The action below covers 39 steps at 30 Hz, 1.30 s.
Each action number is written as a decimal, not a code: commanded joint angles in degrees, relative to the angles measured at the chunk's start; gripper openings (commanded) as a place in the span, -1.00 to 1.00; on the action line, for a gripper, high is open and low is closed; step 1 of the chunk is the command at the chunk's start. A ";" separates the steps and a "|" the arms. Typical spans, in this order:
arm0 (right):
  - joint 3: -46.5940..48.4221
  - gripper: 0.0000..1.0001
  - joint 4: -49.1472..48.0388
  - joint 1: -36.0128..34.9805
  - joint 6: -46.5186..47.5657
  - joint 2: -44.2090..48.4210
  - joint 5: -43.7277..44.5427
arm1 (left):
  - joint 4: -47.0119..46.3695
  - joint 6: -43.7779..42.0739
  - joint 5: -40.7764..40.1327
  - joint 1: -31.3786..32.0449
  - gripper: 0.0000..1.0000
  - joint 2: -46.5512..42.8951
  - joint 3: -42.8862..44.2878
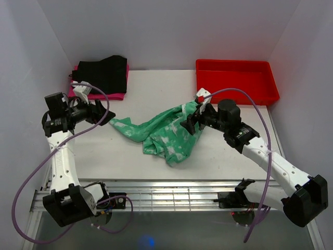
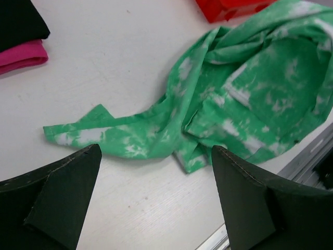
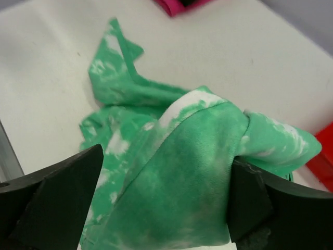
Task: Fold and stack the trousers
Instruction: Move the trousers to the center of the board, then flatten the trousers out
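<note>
While the trousers (image 1: 166, 133) lay in a crumpled heap near the middle of the table (image 1: 151, 91), the job was judged to be at its opening step: no leg was spread flat and no fold was seen. The right gripper (image 3: 165, 156) was set at the heap's right end. Its jaws stood wide, with a raised bunch of green fabric between them. The cloth was seen touching one finger, but no clamping was shown. The left gripper (image 2: 156, 150) was held above the thin tail of fabric at the heap's left end, its jaws likewise wide and nothing held.

For the next move, it was judged that a firm hold would be needed at each end, so that the trousers could be drawn apart and laid out straight before any folding.

Room for that was limited in places. The metal rail (image 1: 171, 183) at the table's near edge was found close to the front of the heap, and the red bin (image 1: 237, 78) stood just behind the right gripper. Bare table was left open behind and to the left of the heap. The folded black garment (image 1: 104, 73), resting on the pink garment (image 1: 112, 96), was kept well apart in the far left corner, where the finished stack was presumably to be made.
</note>
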<state>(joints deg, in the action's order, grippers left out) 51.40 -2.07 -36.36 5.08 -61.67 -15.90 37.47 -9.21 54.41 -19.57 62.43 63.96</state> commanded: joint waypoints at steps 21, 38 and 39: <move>-4.89 0.80 42.41 24.31 -14.55 1.28 -5.20 | 20.02 -61.53 -13.81 13.85 0.96 22.65 1.26; -7.36 0.80 49.60 44.80 -11.23 11.14 -12.48 | 7.63 -58.30 -13.54 26.86 0.96 26.95 -5.60; -10.58 0.80 50.05 44.71 -12.37 11.48 -13.10 | 4.83 -56.37 -14.85 27.74 0.96 27.47 -5.69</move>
<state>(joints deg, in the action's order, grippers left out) 43.33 41.41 8.14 -8.91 -49.54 -26.81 47.68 -68.16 39.70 6.48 89.12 58.94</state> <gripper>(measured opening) 0.903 0.979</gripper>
